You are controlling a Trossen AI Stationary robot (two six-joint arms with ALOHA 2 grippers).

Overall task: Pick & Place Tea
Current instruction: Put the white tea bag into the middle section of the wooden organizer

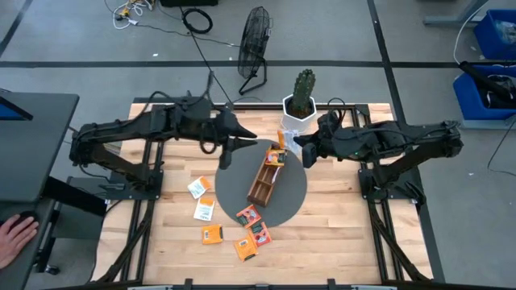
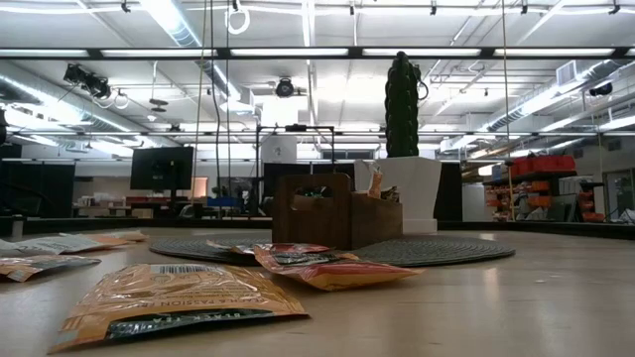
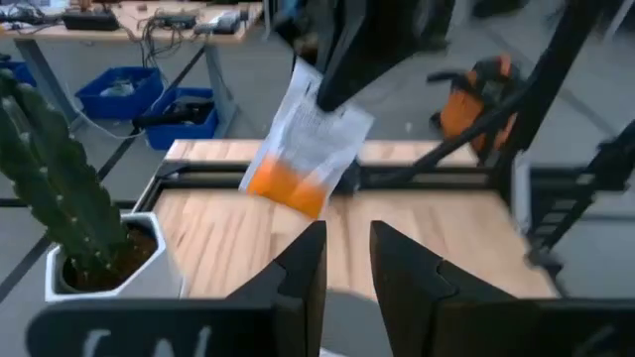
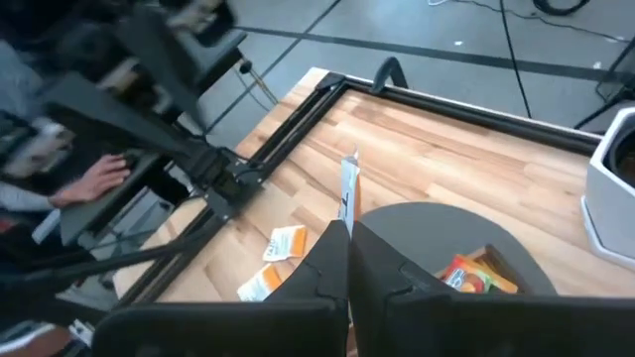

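Two dark arms meet over the upper middle of the light wooden bench [image 1: 339, 234] in the high view. The right gripper [image 4: 347, 233] is pinched tight on a white and orange paper tea sachet [image 4: 348, 188], which stands on edge above its fingertips; in the left wrist view the same sachet [image 3: 303, 149] hangs flat-on from that gripper. The left gripper [image 3: 345, 248] faces it with its fingers a narrow gap apart, holding nothing and not touching the sachet.

Below them a round dark grey mat [image 1: 230, 189] lies at the centre of the bench, carrying a long narrow brown wooden compartment tray [image 1: 263, 185] set on a slant, with orange sachets in its upper compartment [image 1: 276, 158]. A white pot with a green cactus [image 1: 302, 101] stands just beside the mat's upper right edge, close to the right gripper.

Loose orange and white sachets [image 1: 212, 234] lie scattered at the lower left of the mat, some on its lower edge [image 1: 248, 215], others on bare wood near the bench's lower edge [image 1: 246, 248]. The lower right of the bench is open wood. A person's hand [image 1: 16, 235] rests on a dark desk at the far lower left of the frame, well apart from the bench.
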